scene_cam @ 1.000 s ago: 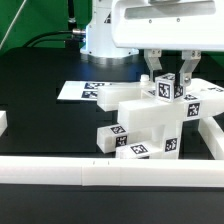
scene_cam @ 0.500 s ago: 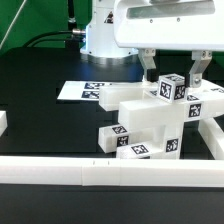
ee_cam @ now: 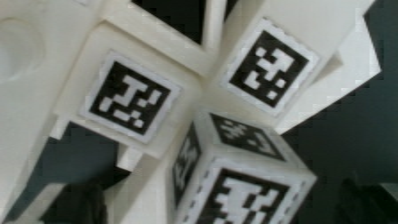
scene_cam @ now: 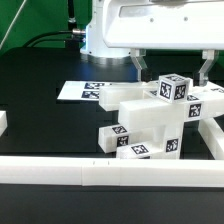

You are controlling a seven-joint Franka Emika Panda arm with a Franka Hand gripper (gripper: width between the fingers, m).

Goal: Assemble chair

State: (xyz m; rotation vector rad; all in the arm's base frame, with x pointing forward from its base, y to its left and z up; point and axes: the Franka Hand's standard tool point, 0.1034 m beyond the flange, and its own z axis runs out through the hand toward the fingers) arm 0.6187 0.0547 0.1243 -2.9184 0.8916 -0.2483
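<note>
Gripper (scene_cam: 172,65) is seen spread wide, nothing held, 2 fingers flanking & just above the tagged post (scene_cam: 172,88). Post is sitting atop the chair (scene_cam: 145,122), directly below the gripper. Seating step is judged still under way; next, a turn at this height & closing on the post again is called for

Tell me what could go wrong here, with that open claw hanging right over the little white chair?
The open gripper has its fingers flanking the top of the tagged block on the chair; drifting sideways, one could knock it askew. Whether that block sits fully home cannot be told, so it might tip or work loose.
</note>
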